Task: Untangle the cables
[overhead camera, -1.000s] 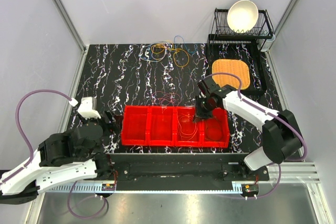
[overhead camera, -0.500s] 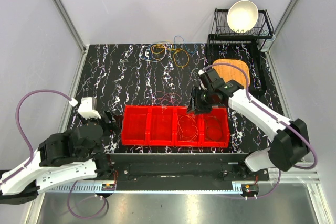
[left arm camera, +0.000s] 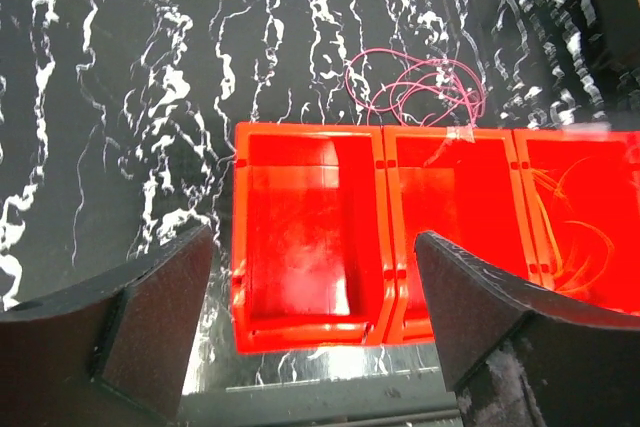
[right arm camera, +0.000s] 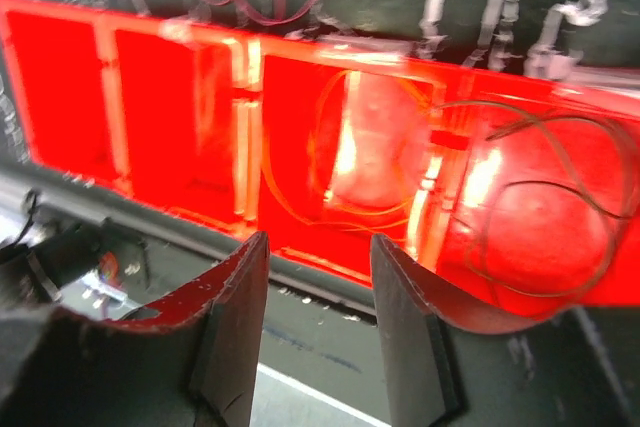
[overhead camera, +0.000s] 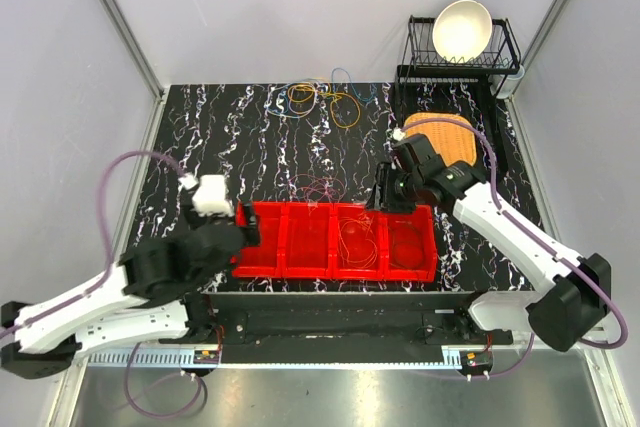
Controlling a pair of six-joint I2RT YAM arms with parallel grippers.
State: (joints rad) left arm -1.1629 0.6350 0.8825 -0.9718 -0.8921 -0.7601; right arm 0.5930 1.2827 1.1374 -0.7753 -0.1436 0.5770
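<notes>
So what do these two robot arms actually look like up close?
The left arm and right arm have smooth white shells with chunky black joints. A thin purple hose loops over each one. Each arm ends in two black, wedge-shaped fingers.

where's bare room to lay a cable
Bare table left of the cable tangle, behind the red tray's left end. Its two left compartments are bare too. Crowded: maroon loops behind the tray's middle, plus cables in its right compartments.
</notes>
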